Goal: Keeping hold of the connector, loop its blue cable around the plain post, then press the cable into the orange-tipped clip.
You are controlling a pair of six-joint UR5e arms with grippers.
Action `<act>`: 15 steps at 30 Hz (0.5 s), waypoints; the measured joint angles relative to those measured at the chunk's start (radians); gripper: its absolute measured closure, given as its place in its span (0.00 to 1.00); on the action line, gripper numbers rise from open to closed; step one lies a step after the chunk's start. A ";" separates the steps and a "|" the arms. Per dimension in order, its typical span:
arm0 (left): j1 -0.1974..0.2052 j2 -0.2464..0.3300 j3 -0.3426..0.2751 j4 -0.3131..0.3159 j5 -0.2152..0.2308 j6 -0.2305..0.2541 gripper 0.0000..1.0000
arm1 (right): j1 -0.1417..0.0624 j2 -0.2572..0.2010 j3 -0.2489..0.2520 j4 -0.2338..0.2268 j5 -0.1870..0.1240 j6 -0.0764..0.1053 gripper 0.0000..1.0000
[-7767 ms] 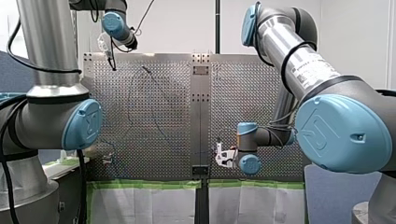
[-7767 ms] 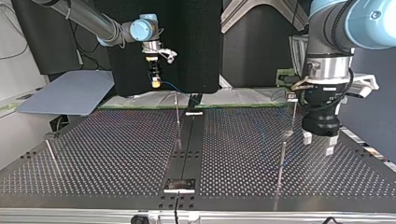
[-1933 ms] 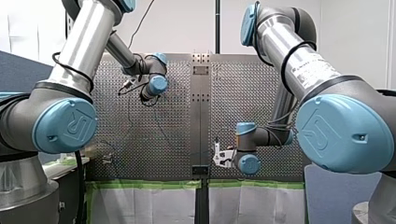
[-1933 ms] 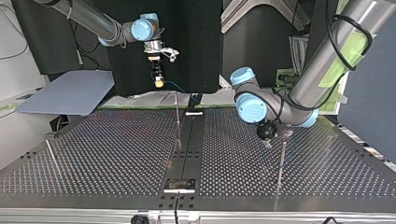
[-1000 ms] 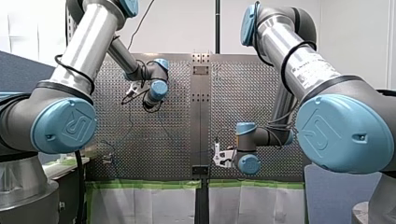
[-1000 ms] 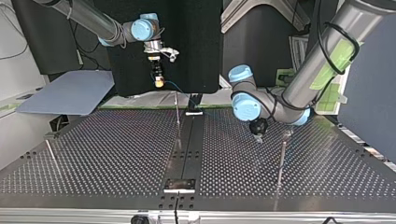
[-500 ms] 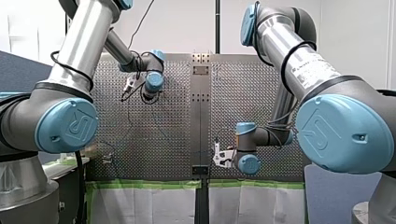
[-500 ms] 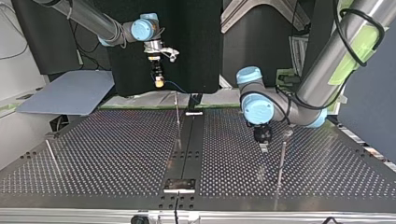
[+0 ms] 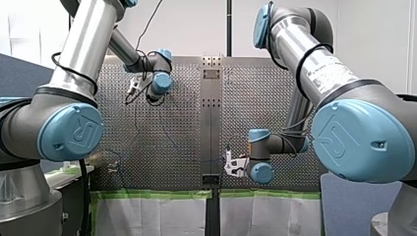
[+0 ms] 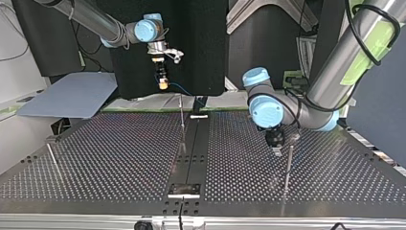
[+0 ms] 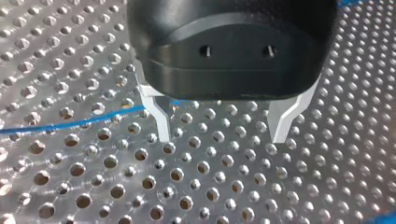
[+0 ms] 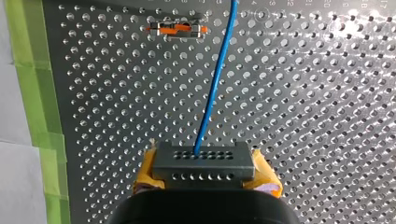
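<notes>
Blue cable point(image 12: 212, 93): leaves the connector point(image 12: 203, 161) straight ahead, passing just beside the orange-tipped clip point(image 12: 175, 29).
Connector: clamped between the yellow pads point(image 12: 145, 169) of our right gripper point(image 12: 204, 176), upper left in the top view.
Our left gripper point(image 11: 220, 137): fingers point(image 11: 161, 119) apart, cable reaching one finger's outer side.

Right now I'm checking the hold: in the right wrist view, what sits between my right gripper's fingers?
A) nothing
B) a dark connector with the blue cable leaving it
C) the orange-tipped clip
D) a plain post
B: the right gripper is shut on the dark connector, with the blue cable running out ahead of it; the orange-tipped clip lies apart, farther ahead.
</notes>
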 joint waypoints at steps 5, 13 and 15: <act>-0.006 0.000 0.000 0.004 -0.010 0.043 0.00 | 0.000 0.000 0.000 0.001 0.000 -0.001 1.00; -0.017 -0.004 -0.013 0.031 0.028 0.117 0.00 | 0.000 0.000 0.000 0.001 0.000 -0.001 1.00; -0.018 -0.004 -0.022 0.042 0.020 0.138 0.00 | 0.000 0.000 0.000 0.001 0.000 0.000 1.00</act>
